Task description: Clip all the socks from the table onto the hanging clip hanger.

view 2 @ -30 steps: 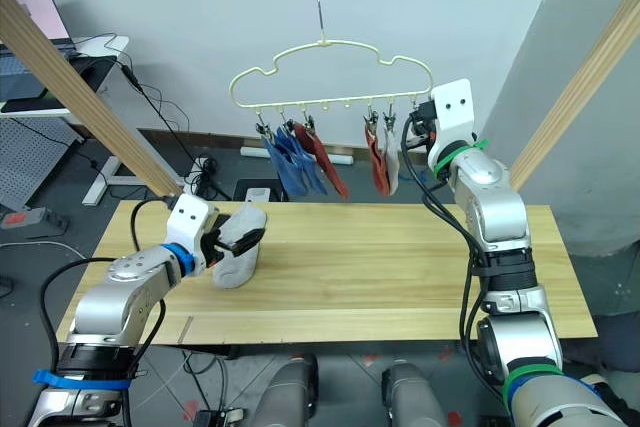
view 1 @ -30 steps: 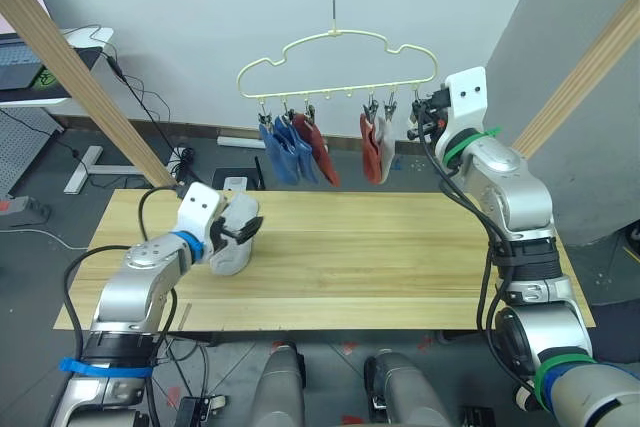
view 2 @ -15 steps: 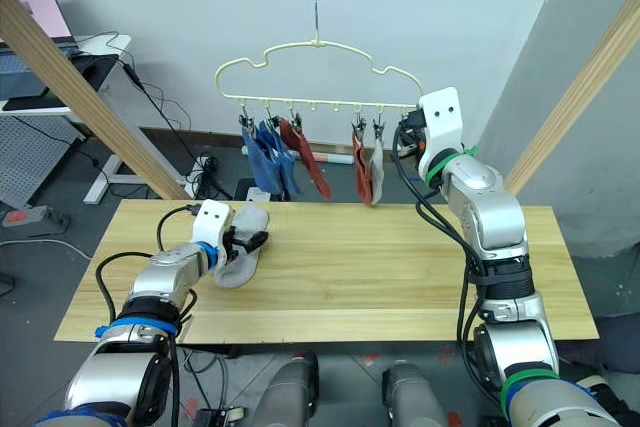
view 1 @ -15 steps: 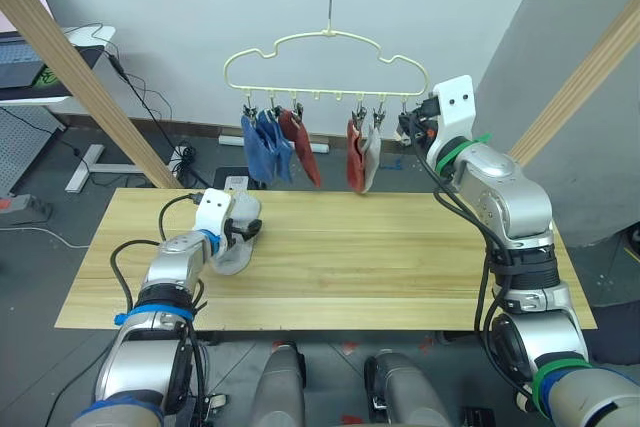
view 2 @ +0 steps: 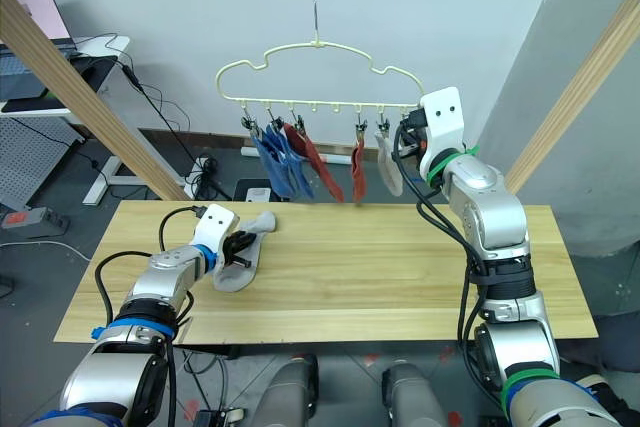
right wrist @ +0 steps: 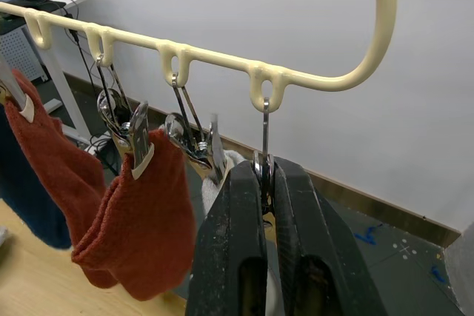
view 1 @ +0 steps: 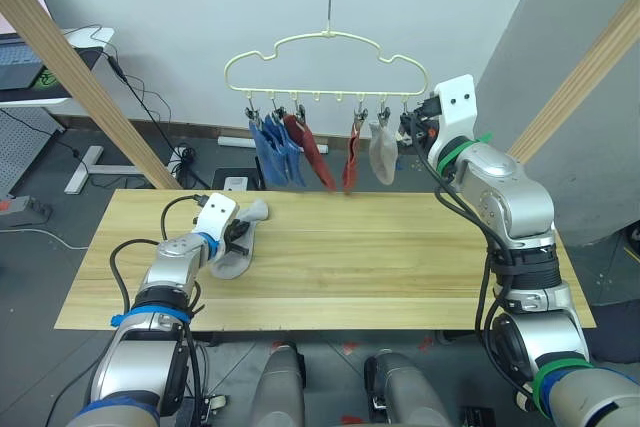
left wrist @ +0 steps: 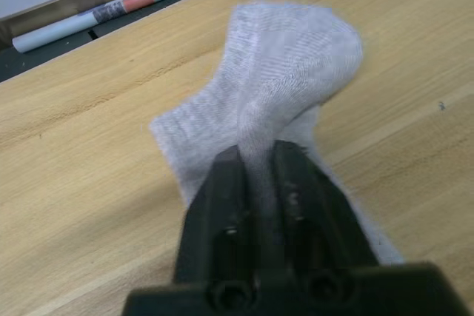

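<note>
Left wrist view: left gripper (left wrist: 258, 175) clamped on grey sock (left wrist: 274, 79) on table (left wrist: 89, 183); right wrist view: right gripper (right wrist: 264, 175) pinching end clip (right wrist: 264, 164) of clip hanger (view 1: 325, 62).

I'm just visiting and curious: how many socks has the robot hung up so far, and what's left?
Five socks already hang from the pale yellow wire clip hanger: two blue, two rust red, one light grey. The left hand grips the last light grey sock on the light wooden table. The right hand pinches the end metal clip, ready for it.
</note>
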